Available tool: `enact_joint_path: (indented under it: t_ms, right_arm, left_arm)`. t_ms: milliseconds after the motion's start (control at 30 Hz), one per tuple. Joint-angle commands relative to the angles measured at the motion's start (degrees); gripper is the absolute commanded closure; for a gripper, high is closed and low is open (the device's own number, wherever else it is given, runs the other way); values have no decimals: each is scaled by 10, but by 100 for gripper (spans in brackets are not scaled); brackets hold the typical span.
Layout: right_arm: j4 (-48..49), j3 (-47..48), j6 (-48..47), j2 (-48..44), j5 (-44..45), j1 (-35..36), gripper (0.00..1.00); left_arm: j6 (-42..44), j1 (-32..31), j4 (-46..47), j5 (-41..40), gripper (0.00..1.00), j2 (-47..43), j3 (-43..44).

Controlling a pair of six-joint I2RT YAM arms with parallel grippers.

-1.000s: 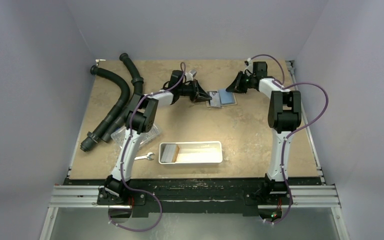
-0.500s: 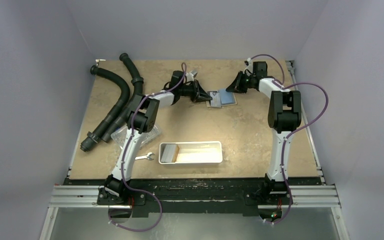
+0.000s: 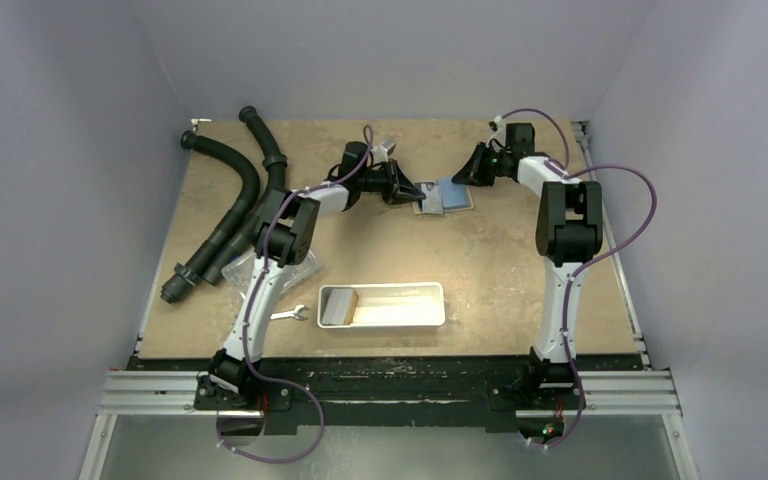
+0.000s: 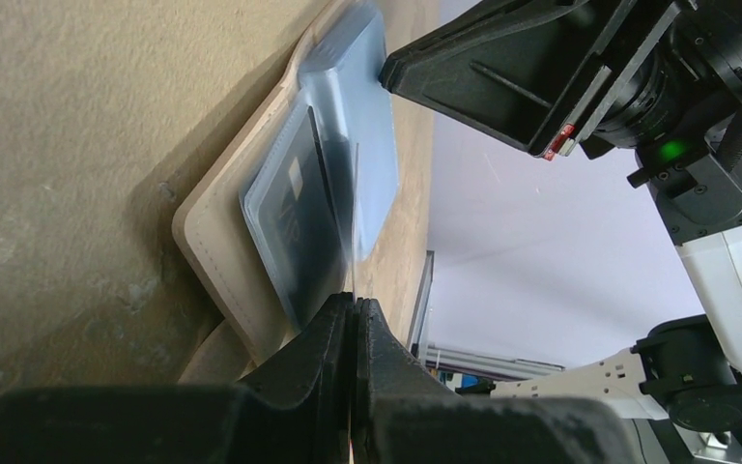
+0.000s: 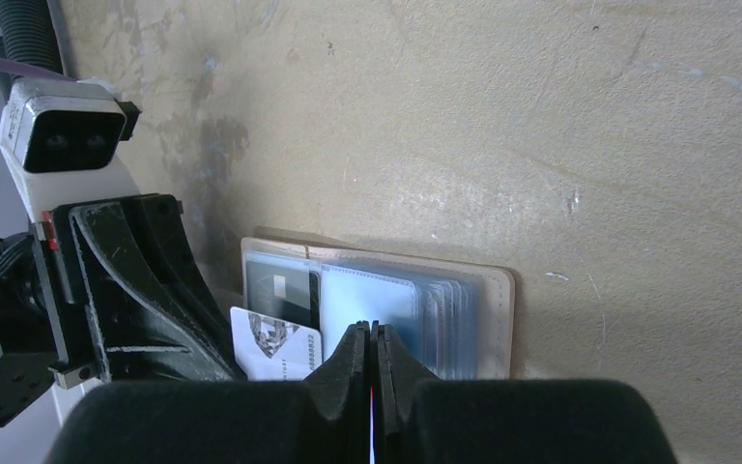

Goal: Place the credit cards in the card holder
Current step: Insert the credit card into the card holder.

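Where left hand (image 3: 415,192) overlaps, holder (image 3: 451,195) hides.

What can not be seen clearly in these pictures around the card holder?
- Top external: the card holder is too small; its cards cannot be counted.
- Left wrist: the credit card in the left gripper shows only edge-on; its face is unreadable.
- Right wrist: the right gripper covers the holder's near edge; whether it pinches anything is hidden.
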Motion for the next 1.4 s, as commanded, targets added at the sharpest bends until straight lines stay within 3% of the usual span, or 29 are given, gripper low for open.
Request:
enact_joint_path:
  t_ms: [0,300,767,1033,1233,1367]
  right_arm:
    - [-28,6,-24,5,30,-4,100]
    - [-31,5,-25,7,29,-4,100]
    - [-33,7,-25,10,32,-4,100]
    - [-31,6,-27,11,27,-4,100]
    - [-34,8,-27,16,30,-4,100]
    - [-36,8,-28,15,31,-4,100]
  left_arm:
    - [-38,-1,56,22,100,20,29]
    - [-74,-2,80,11,100,47,61]
    - [-58,-5,46,-14,100,73,110]
    - [-36,3,58,-16,100,-20,-19]
    - [-40,5,70,19,100,-28,-37]
    - [-94,5,144,36,100,-14,-46]
